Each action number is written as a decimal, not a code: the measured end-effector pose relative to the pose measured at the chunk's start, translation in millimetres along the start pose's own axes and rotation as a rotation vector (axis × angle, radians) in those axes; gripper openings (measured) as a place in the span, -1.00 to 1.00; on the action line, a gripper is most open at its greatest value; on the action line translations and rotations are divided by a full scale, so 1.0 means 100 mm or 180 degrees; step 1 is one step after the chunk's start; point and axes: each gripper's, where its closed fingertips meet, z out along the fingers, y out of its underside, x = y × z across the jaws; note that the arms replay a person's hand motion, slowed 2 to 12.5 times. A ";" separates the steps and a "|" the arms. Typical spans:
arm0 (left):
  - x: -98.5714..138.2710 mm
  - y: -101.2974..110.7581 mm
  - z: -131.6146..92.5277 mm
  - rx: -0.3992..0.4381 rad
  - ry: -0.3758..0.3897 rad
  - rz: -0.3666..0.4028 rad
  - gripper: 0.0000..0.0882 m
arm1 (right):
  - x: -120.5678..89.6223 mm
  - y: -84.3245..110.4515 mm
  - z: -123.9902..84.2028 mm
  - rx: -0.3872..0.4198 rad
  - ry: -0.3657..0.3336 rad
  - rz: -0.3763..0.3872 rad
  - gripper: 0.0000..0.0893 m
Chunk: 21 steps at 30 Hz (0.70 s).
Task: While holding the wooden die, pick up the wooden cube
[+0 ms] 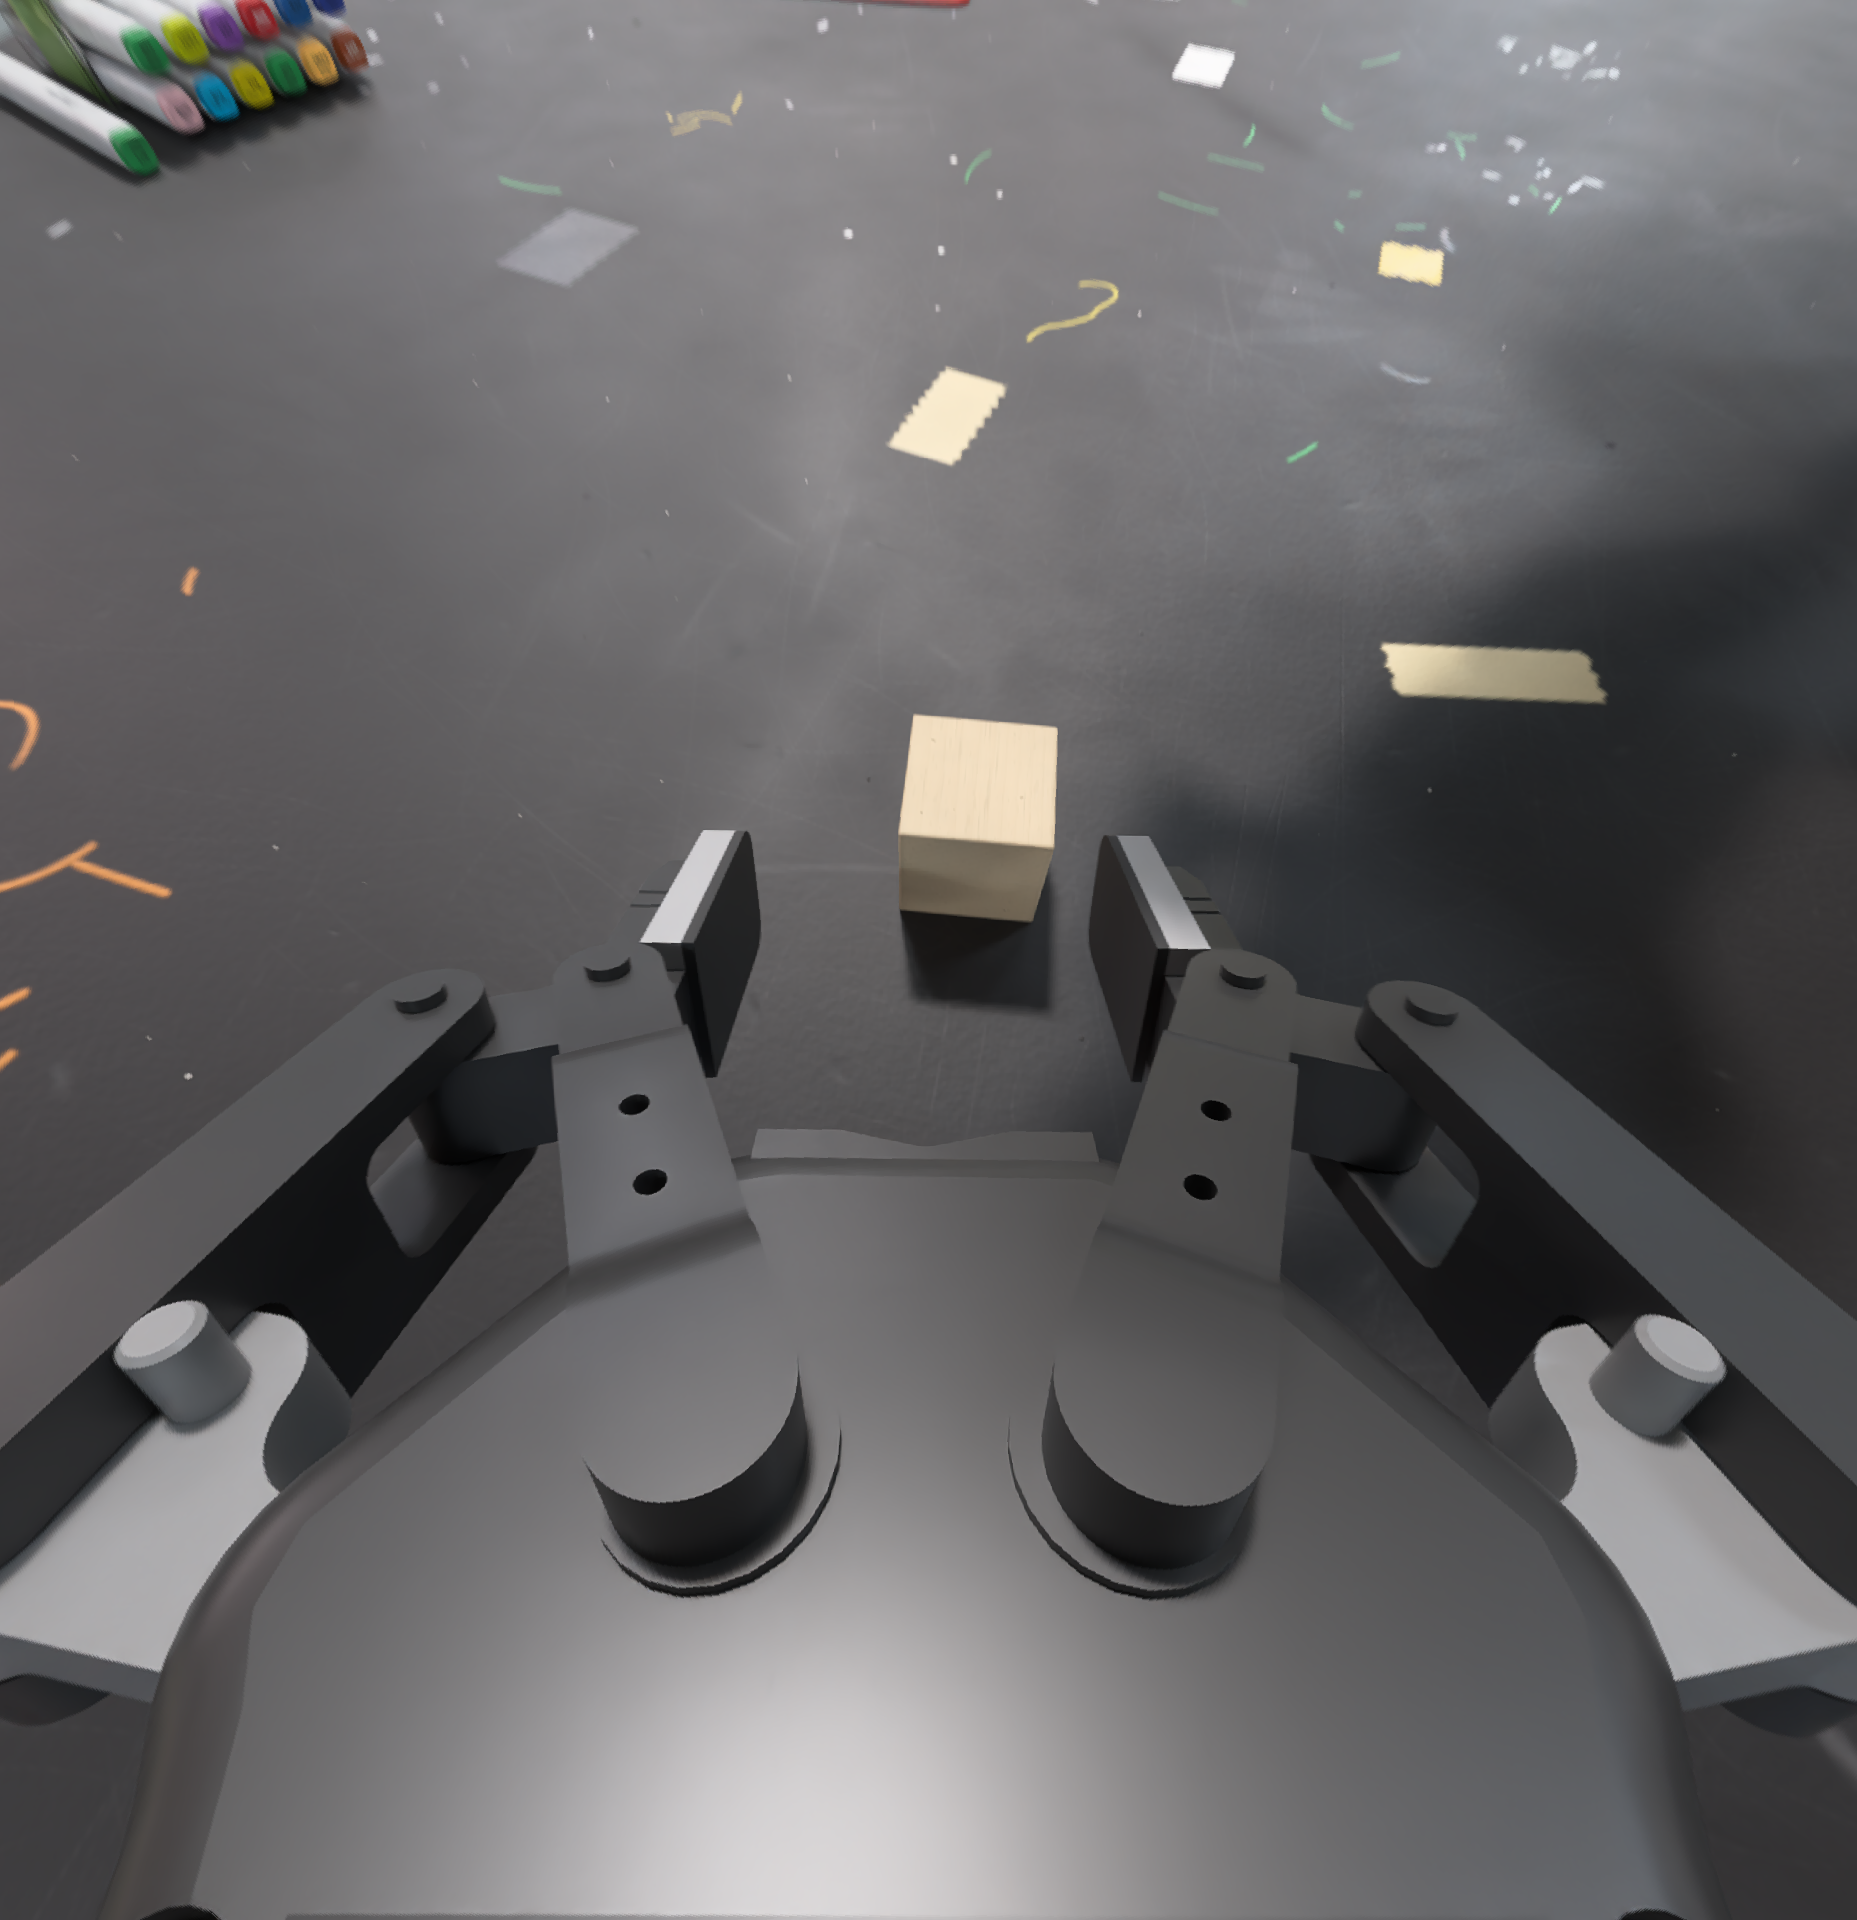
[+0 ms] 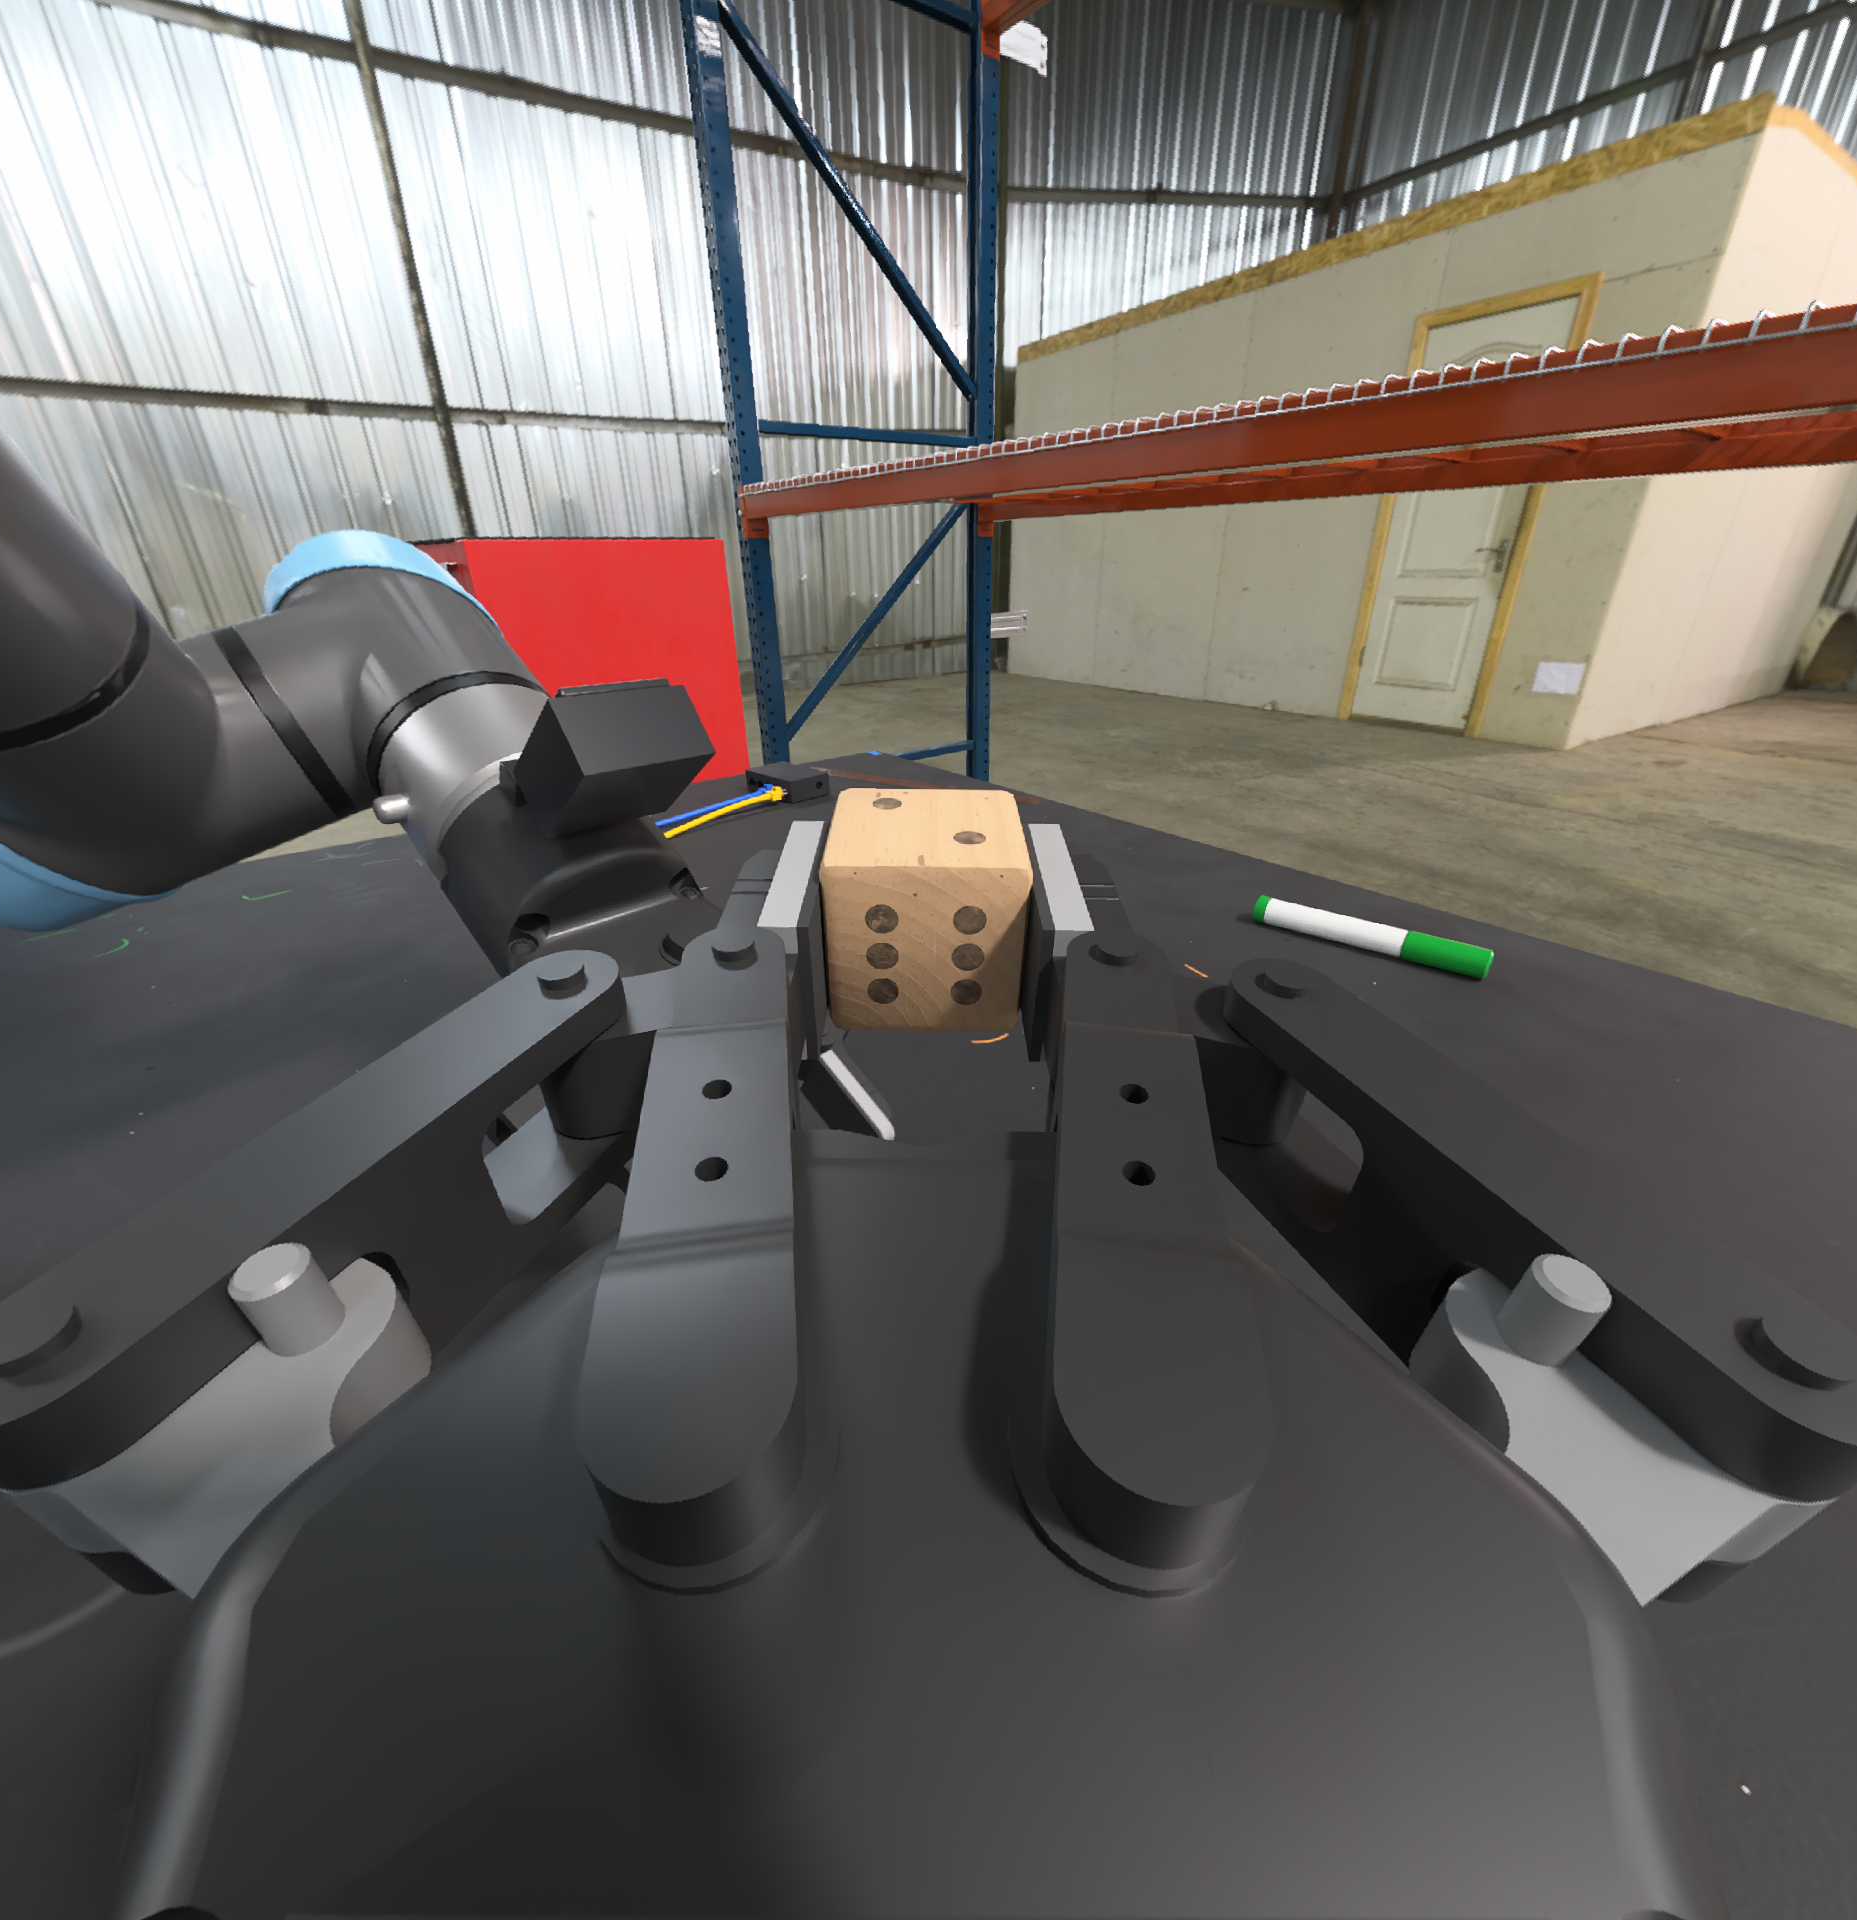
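Wooden cube (image 1: 976, 816) on table (image 1: 488, 582), left gripper (image 1: 924, 940) spread wide just short of it, bare tabletop around cube, right gripper (image 2: 926, 925) clamping wooden die (image 2: 924, 909)

The markers (image 1: 176, 73) are cut off by the picture's top-left edge.

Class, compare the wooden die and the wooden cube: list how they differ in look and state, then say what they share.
The wooden die has dark pips on its faces; the wooden cube is plain. The die is a warmer tan with rounded corners; the cube is paler with sharp edges. The die is clamped in the right pincer; the cube sits free on the dark table, ahead of the open left pincer. Both are wooden blocks.
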 end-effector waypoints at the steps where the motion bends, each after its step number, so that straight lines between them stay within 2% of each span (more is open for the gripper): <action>1: 0.01 0.03 0.01 -0.0058 0.0008 -0.0010 0.25 | 0.00 0.00 0.00 -0.0007 0.0005 -0.0011 -0.33; 5: 0.06 0.11 0.02 -0.0242 0.0037 -0.0004 0.19 | 0.00 0.02 0.01 -0.0038 0.0022 -0.0053 -0.33; 14: 0.16 0.00 -0.03 -0.0060 0.0060 0.0104 0.11 | 0.00 0.04 0.02 -0.0069 0.0011 -0.0044 -0.33; 21: 0.25 -0.02 0.00 -0.0062 0.0170 0.0122 0.12 | 0.00 0.05 0.02 -0.0069 0.0007 -0.0017 -0.33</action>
